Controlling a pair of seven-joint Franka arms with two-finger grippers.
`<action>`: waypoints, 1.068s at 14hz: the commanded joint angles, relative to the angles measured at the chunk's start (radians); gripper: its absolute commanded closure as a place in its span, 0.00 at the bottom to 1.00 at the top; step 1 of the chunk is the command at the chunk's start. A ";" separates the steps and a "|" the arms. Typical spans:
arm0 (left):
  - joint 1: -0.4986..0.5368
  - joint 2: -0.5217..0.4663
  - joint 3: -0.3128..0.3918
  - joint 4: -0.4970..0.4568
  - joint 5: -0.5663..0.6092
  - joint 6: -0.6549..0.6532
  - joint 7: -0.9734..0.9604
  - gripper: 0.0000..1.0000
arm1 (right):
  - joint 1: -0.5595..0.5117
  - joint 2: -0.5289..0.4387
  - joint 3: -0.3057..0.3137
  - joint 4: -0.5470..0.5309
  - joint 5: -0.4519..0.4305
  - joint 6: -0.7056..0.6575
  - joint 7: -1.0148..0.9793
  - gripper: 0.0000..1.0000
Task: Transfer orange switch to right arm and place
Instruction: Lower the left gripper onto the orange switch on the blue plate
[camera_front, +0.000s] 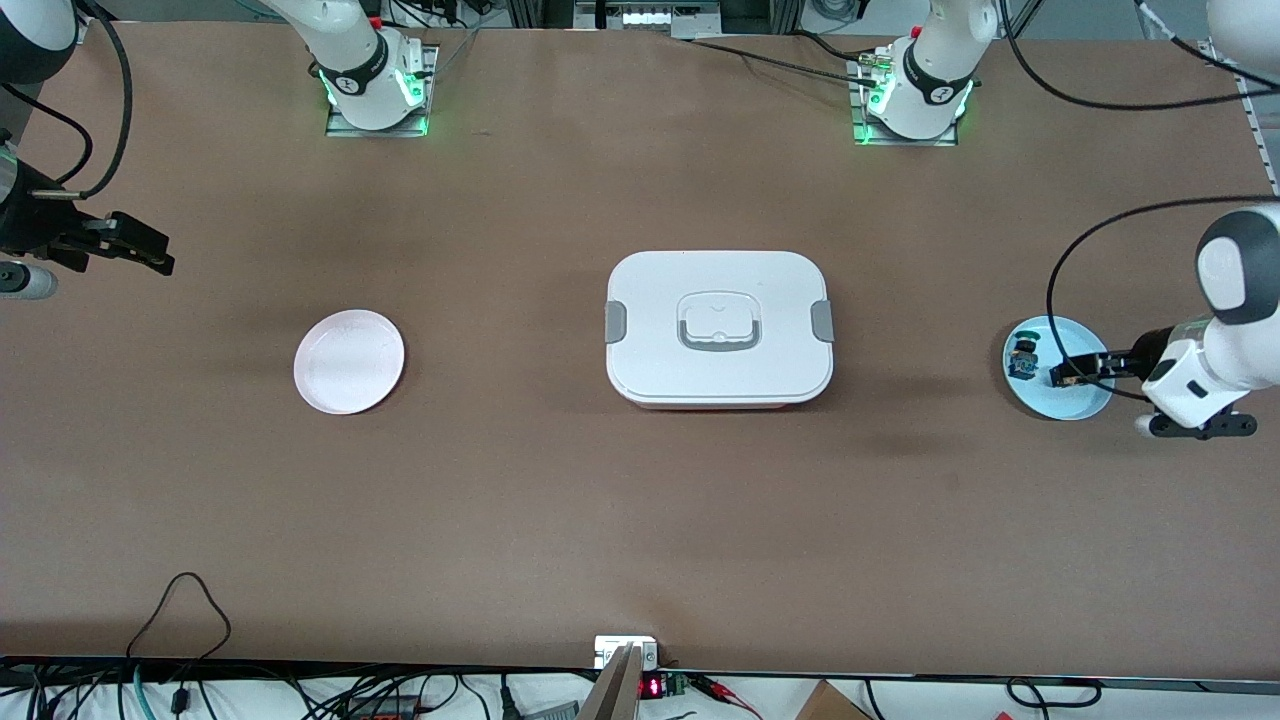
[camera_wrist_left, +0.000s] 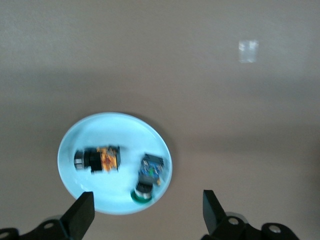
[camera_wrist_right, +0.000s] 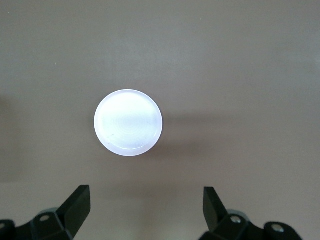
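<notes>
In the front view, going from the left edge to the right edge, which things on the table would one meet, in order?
Right claw → pink plate → white lidded box → light blue plate holding the switches.

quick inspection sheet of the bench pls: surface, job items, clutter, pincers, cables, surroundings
Surface: brown table, bare between items.
Job's things: orange switch lying in the blue dish, toward the left arm's end; pink plate toward the right arm's end.
Clutter: blue-green switch in the same dish; closed white lunch box mid-table.
Pincers: left pincer over the dish, open, holding nothing; right pincer open, waiting.
Cables: black cable on the table's near edge.
Surroundings: two more white robot arms at the far edge; cables and electronics beyond the near edge.
</notes>
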 joint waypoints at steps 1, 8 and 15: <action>0.033 0.001 -0.004 -0.075 0.046 0.114 0.021 0.05 | 0.006 -0.011 -0.001 0.000 0.015 -0.011 0.005 0.00; 0.098 0.001 -0.004 -0.266 0.060 0.344 0.029 0.06 | 0.006 -0.011 0.001 0.000 0.015 -0.011 0.005 0.00; 0.137 0.004 -0.006 -0.382 0.060 0.592 0.109 0.04 | 0.007 -0.012 0.002 0.001 0.013 -0.011 0.005 0.00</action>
